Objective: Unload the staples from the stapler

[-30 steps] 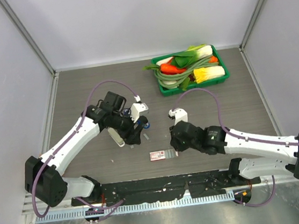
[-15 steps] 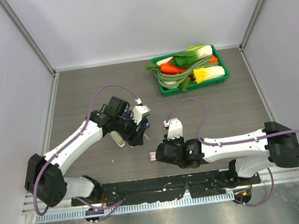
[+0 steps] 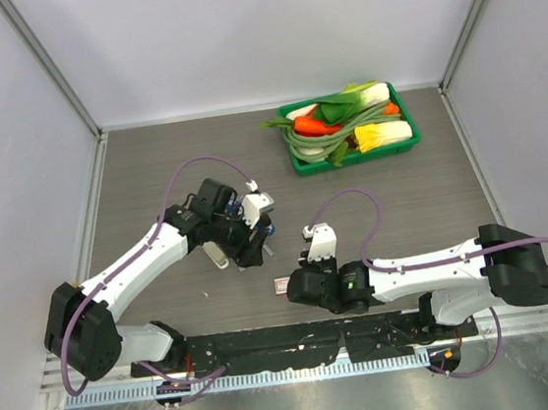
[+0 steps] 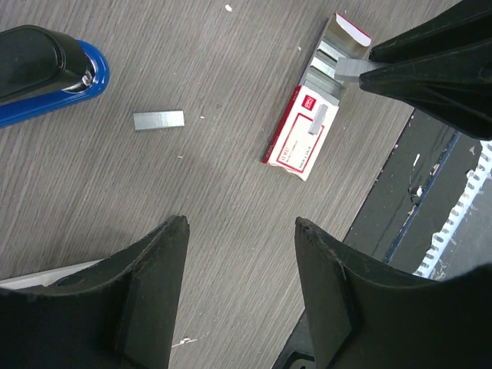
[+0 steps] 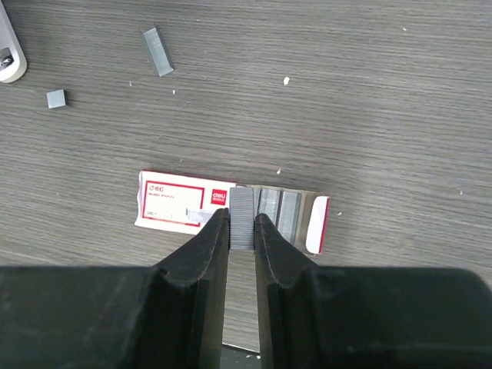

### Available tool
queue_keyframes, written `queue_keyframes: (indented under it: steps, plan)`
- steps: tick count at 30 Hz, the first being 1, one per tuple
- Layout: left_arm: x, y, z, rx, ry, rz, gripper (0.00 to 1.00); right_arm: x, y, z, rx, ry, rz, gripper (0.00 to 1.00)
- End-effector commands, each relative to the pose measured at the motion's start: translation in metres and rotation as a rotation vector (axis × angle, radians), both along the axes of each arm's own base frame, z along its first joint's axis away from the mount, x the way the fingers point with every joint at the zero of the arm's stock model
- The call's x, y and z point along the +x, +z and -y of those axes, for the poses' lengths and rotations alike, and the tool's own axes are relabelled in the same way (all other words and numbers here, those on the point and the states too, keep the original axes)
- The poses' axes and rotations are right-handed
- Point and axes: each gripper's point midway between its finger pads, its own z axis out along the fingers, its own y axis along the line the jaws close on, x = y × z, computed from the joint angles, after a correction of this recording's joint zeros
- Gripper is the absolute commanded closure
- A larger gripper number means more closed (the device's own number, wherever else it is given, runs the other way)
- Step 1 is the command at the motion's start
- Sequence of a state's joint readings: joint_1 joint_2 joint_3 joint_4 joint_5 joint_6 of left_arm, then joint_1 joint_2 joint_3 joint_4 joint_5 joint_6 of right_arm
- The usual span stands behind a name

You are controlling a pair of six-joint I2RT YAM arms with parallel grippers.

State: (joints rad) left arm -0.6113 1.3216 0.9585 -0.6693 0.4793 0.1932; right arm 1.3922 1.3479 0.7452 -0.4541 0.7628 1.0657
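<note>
Now, staples (image 5: pixel 243 206) in right hand (image 5: pixel 242 219).

Overhead wide; wrists (close, downward) share box (image 4: pixel 301 138).

You have a red-and-white box (image 4: pixel 301 142) on a grey-brown table (image 4: pixel 231 46) with fine streaked grain; left of the box in the left wrist view, the staples (image 4: pixel 158 120) are silvery grey; the stapler (image 4: pixel 46 73) is blue, black on top; the left gripper (image 4: pixel 240 227) and right gripper (image 5: pixel 242 221) are black; the tray (image 3: pixel 391 147), far from the box, is green.
</note>
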Motion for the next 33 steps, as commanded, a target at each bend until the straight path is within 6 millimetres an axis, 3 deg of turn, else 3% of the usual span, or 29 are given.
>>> queue_keyframes:
  steps: [1,12,20,33]
  plan:
    - [0.004,0.012,0.005,-0.039,0.002,0.042,0.39,0.001,0.007,-0.01,0.082,-0.031,-0.001,0.99]
    - [0.006,0.011,0.005,-0.035,-0.01,0.051,0.39,0.009,0.009,-0.009,0.043,-0.029,0.098,0.99]
    - [0.008,0.009,0.005,-0.026,-0.01,0.048,0.39,-0.004,-0.005,-0.018,-0.053,-0.037,0.183,0.99]
    - [0.004,0.011,0.002,-0.026,-0.011,0.052,0.39,-0.007,-0.003,-0.011,-0.06,-0.057,0.212,0.99]
